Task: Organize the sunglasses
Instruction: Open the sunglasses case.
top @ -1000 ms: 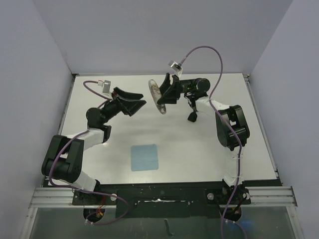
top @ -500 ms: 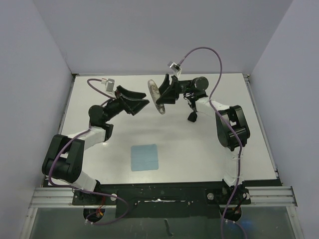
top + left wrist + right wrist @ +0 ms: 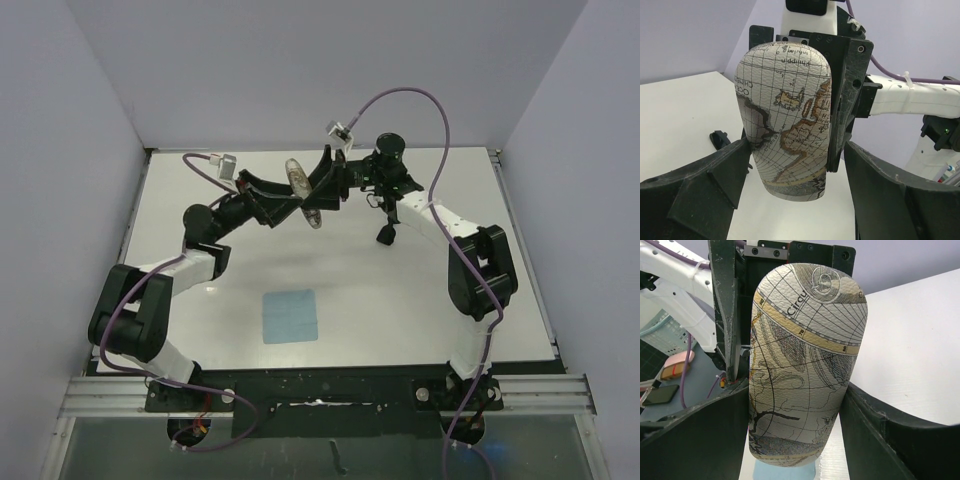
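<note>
The oblong map-printed case (image 3: pixel 303 190) hangs in the air above the back of the table. My right gripper (image 3: pixel 322 190) is shut on it; in the right wrist view the case (image 3: pixel 805 365) fills the space between the fingers of that gripper (image 3: pixel 795 390). My left gripper (image 3: pixel 292 203) is open, its jaws standing on either side of the case's other end (image 3: pixel 785 115) with a gap on the right side (image 3: pixel 796 147). The black sunglasses (image 3: pixel 385 236) lie on the table below the right arm, and they also show in the left wrist view (image 3: pixel 719 139).
A light blue square cloth (image 3: pixel 290 316) lies flat on the white table (image 3: pixel 400 300) near the front middle; its edge shows under the case in the right wrist view (image 3: pixel 785 472). Grey walls stand on three sides. Purple cables loop above both arms.
My left gripper has moved right until its open jaws stand around the case. My right arm has swung the case a little left toward it.
</note>
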